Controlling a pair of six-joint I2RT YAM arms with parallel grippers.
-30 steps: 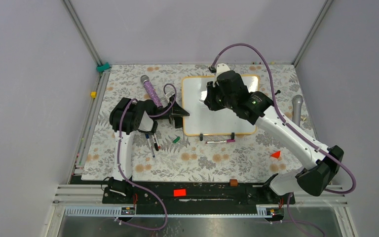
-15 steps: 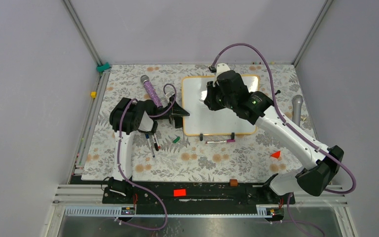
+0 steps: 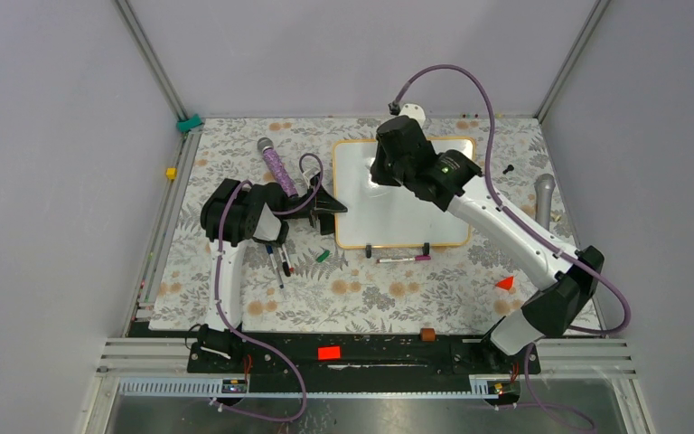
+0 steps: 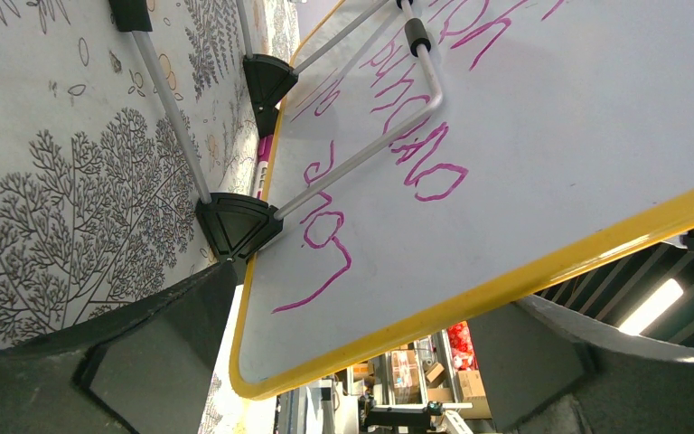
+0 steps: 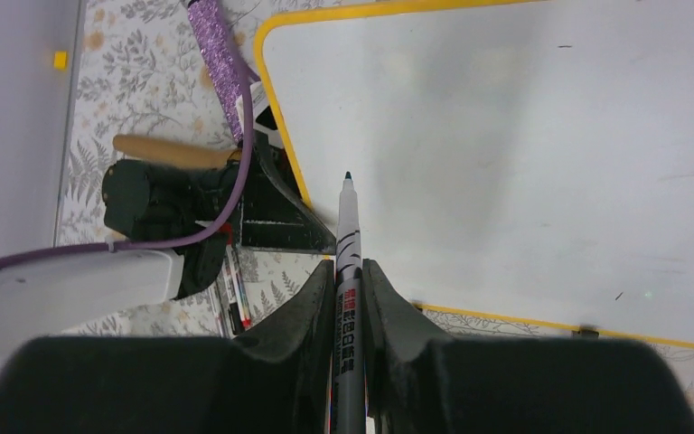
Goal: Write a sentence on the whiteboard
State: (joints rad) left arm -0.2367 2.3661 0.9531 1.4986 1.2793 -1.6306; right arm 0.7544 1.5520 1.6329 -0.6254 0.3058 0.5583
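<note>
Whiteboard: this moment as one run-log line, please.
right gripper: shut on marker, tip over whiteboard | left gripper: jaws open around whiteboard's left edge | top face: blank

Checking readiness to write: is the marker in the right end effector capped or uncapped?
Uncapped: the marker shows a bare tip beyond the right end effector.

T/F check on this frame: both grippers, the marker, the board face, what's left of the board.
1. The right gripper is shut on a marker. True.
2. The upper face of the whiteboard shows green writing. False: it is blank.
3. The left gripper is shut. False: it is open, jaws straddling the whiteboard's left edge.
4. A purple microphone lies left of the whiteboard. True.
5. The marker is capped. False: its tip is bare.
</note>
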